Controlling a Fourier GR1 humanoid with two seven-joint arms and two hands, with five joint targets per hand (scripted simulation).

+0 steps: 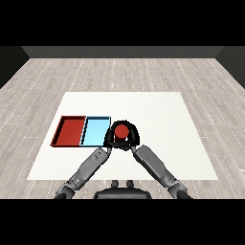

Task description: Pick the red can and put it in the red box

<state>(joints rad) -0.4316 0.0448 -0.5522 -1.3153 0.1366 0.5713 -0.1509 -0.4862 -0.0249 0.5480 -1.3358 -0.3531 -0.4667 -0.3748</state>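
Nearest to me, two grey forearms rise from the lower corners of the view and lean in toward each other, meeting just past the middle of the white table (158,115). The left forearm (88,167) climbs toward one o'clock; the right forearm (155,165) climbs toward eleven o'clock.

Where they meet sits the red can (121,130), upright, its round top facing up. Both black hands are gathered at it. The left hand (109,139) presses in at the can's nine o'clock side, its fingers bent along the can. The right hand (133,137) comes from the three o'clock side and its fingers arch over the far edge of the can, from about three round to eleven o'clock, so that the can is ringed in black. Both hands look curled round the can; I cannot tell whether the can rests on the table or is lifted off it.

Just beside the can at its nine o'clock lies the light blue tray (95,131), its near right corner next to the left hand. Touching the blue tray on its own nine o'clock side is the red tray (70,130), the two lying edge to edge. The can is outside both trays, closer to the blue one.

Farther off, toward twelve o'clock, the white tabletop runs on to its far edge, and beyond it stretches a pale grey plank floor (124,72) up to a dark wall (122,51).
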